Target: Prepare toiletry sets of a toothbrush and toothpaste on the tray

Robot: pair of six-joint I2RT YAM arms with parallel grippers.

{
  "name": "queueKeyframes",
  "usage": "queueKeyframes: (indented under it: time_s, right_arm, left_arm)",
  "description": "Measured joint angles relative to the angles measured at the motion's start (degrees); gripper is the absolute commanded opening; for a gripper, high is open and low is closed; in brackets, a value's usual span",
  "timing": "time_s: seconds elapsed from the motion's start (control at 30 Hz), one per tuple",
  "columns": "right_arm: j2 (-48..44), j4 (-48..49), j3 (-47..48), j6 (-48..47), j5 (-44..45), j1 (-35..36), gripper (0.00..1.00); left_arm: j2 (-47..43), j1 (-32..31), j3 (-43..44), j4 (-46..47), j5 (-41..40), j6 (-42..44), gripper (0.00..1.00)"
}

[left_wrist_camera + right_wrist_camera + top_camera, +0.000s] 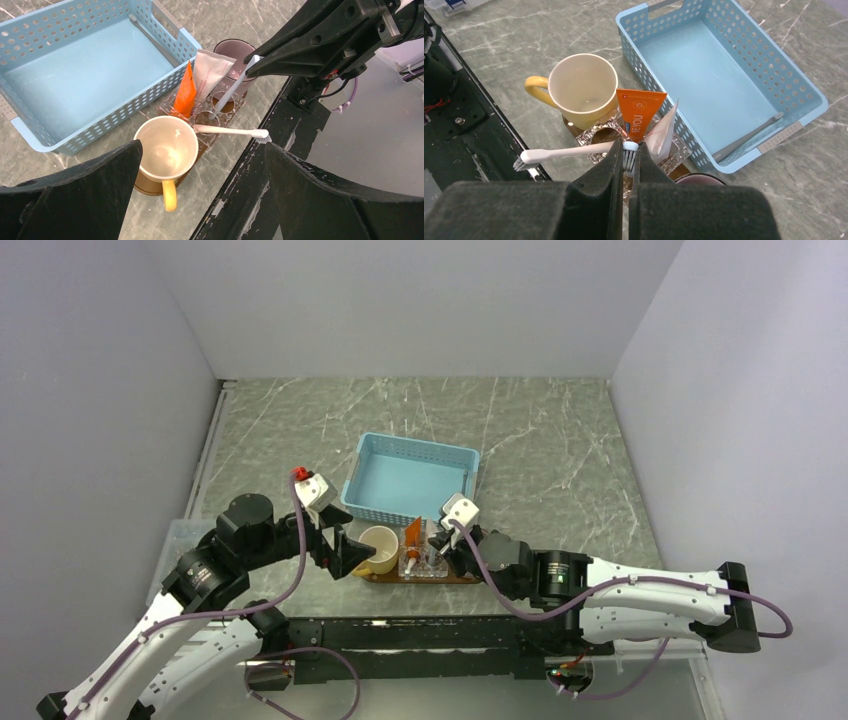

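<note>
The brown wooden tray (pixel 462 580) lies in front of the basket. On it a clear holder (pixel 600 131) holds an orange tube (pixel 640 113) and a white tube (pixel 664 134) upright. My right gripper (pixel 627 150) is shut on the bristle end of a white toothbrush (pixel 231 89) that stands slanted in the holder. A second pale toothbrush (pixel 230 131) lies across the holder, its head toward the table edge. My left gripper (pixel 200 200) is open and empty, just near of the cream mug (pixel 165 149).
The blue plastic basket (pixel 372 511) stands behind the tray, with a thin grey brush (pixel 749 135) lying along its wall. The yellow-handled mug sits on the tray's left end, and a dark purple cup (pixel 234 51) on its right end. The black rail (pixel 400 640) runs along the near edge.
</note>
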Motion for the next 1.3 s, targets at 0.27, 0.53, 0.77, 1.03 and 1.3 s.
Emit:
queueKeyframes:
  time_s: [0.27,0.53,0.77,1.03,1.3]
  right_arm:
    - [-0.7,1.6,-2.2,0.9,1.3,0.0,0.00]
    - [-1.1,3.6,-3.8,1.2,3.2,0.0,0.00]
    - [-1.1,6.1,-4.9,1.2,4.7,0.0,0.00]
    - [-1.6,7.6,-5.6,1.2,5.4,0.0,0.00]
    - [-1.6,7.6,-5.6,1.2,5.3,0.1,0.00]
  left_arm:
    - [0.1,0.0,0.0,0.0,0.0,0.0,0.99]
    - [0.6,0.0,0.0,0.0,0.0,0.0,1.00]
    - [0.6,0.0,0.0,0.0,0.0,0.0,0.99]
    - [0.7,0.0,0.0,0.0,0.0,0.0,0.99]
    - [0.7,0.0,0.0,0.0,0.0,0.0,0.99]
